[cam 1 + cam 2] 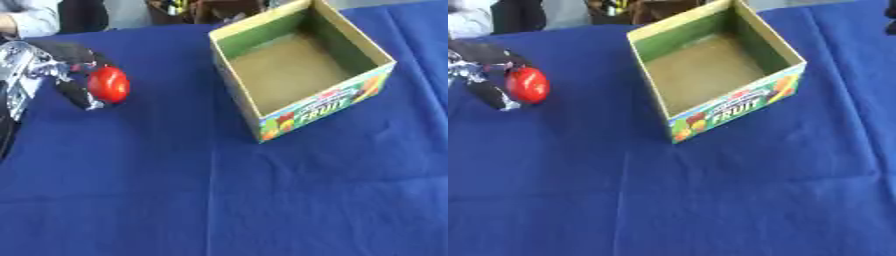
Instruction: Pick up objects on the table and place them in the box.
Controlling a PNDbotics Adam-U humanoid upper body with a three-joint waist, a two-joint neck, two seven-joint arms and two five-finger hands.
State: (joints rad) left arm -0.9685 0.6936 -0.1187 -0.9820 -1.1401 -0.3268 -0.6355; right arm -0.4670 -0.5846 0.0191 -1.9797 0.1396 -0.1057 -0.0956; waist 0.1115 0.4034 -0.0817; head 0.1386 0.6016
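Observation:
A round red fruit is held at the left of the blue table, with my left hand curled round it, black fingers above and below it. I cannot tell whether the fruit touches the cloth. An open cardboard box with "FRUIT" printed on its front stands at the upper middle, to the right of the fruit; its inside shows only a bare brown floor. A dark sliver at the top right edge of the right eye view may be my right hand; its shape is hidden.
A blue cloth covers the whole table, with wide free room in front of the box. A person's sleeve and dark clutter lie beyond the far edge.

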